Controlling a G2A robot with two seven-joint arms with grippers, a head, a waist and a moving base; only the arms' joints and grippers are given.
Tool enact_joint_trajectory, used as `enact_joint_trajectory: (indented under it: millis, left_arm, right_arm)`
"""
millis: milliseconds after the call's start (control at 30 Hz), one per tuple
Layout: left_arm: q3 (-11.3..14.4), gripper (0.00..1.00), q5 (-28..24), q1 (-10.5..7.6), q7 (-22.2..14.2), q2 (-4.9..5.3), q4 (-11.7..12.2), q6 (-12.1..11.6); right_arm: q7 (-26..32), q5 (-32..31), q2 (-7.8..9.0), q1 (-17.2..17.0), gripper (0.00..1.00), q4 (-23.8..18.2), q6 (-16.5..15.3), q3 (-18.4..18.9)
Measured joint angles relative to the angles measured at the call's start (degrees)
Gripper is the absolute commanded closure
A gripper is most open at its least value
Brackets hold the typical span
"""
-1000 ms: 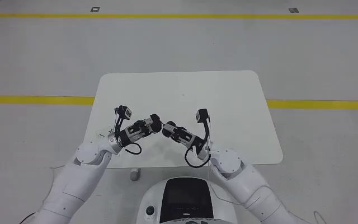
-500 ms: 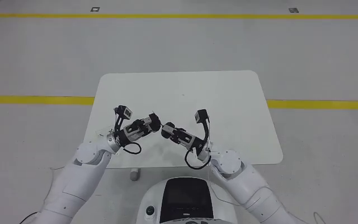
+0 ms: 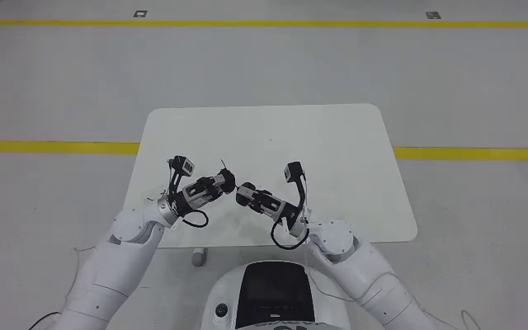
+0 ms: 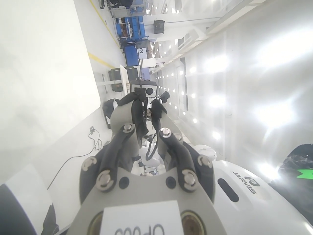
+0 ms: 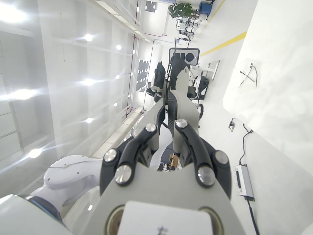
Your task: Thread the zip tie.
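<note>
Both grippers meet tip to tip just above the near left part of the white table (image 3: 330,140). My left gripper (image 3: 228,178) (image 4: 145,110) is closing on the thin black zip tie (image 4: 142,74), which runs up between its pads. A short tail of the zip tie (image 3: 223,167) pokes out past it toward the table's far side. My right gripper (image 3: 241,193) (image 5: 168,103) faces it from the other side and is shut on the same zip tie (image 5: 168,79). The part of the tie between the two sets of pads barely shows.
A few thin loose ties (image 5: 249,73) lie near the table's left corner. The near table edge (image 3: 247,244) runs just below both wrists. A cable and a power brick (image 5: 244,181) lie on the floor beside the table.
My right gripper has shifted slightly left, closer to the left gripper. A thin tail of the zip tie now sticks out beyond the left gripper; it did not show earlier.
</note>
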Motion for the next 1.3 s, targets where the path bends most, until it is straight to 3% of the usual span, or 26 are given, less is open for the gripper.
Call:
enact_joint_trajectory:
  millis: [233, 267, 300, 333, 500, 600, 833, 933, 1133, 1200, 1300]
  left_arm:
    - [-0.07, 1.0, 0.62, -0.09, -0.19, -0.28, 0.27, 0.0]
    - [-0.08, 1.0, 0.68, -0.12, -0.23, -0.32, 0.34, 0.0]
    - [-0.09, 1.0, 0.72, -0.15, -0.27, -0.35, 0.41, 0.0]
    - [-0.1, 1.0, 0.76, -0.19, -0.32, -0.39, 0.49, 0.0]
    - [-0.79, 1.0, 1.11, -0.56, -1.42, -0.39, 1.4, 0.0]
    - [-1.56, 1.0, 0.77, -0.94, -4.94, -0.1, 2.19, 0.18]
    - [-3.25, 1.0, -2.97, -4.14, -20.6, 0.95, 6.78, 4.04]
    - [-3.03, 1.0, -2.97, -5.84, -26.82, 1.24, 8.57, 5.49]
    - [-2.9, 1.0, -2.78, -5.81, -26.54, 1.23, 8.42, 5.55]
    - [-2.08, 1.0, -1.63, -5.8, -26.78, 1.24, 7.45, 6.0]
    - [-2.34, 1.0, 0.0, -6.02, -28.02, 1.63, 8.09, 6.38]
  right_arm:
    - [0.19, 0.56, -0.06, -0.04, 1.0, 0.1, 0.23, 0.02]
    - [0.23, 0.61, -0.06, -0.04, 0.93, 0.12, 0.31, 0.03]
    - [0.3, 0.65, -0.07, -0.02, 0.32, 0.14, 0.37, 0.04]
    - [0.38, 0.71, -0.07, 0.0, 0.0, 0.16, 0.44, 0.07]
    - [1.32, 1.42, 0.06, -0.1, 0.0, 0.1, 0.72, 0.63]
    - [3.34, 1.84, 0.44, -0.47, 0.0, -0.11, 0.32, 1.79]
    - [14.62, 6.53, 1.95, -0.8, 0.0, 0.25, 1.44, 6.36]
    - [15.25, 6.55, 2.01, -0.74, 0.0, 0.32, 1.67, 6.46]
    - [15.36, 7.08, 1.95, -0.7, 0.0, 0.12, 1.43, 6.15]
    - [18.5, 6.55, 2.03, 0.9, 0.0, 0.85, 1.4, 5.84]
    - [26.5, 8.47, 2.13, 5.61, 0.0, 4.63, 2.11, 5.71]
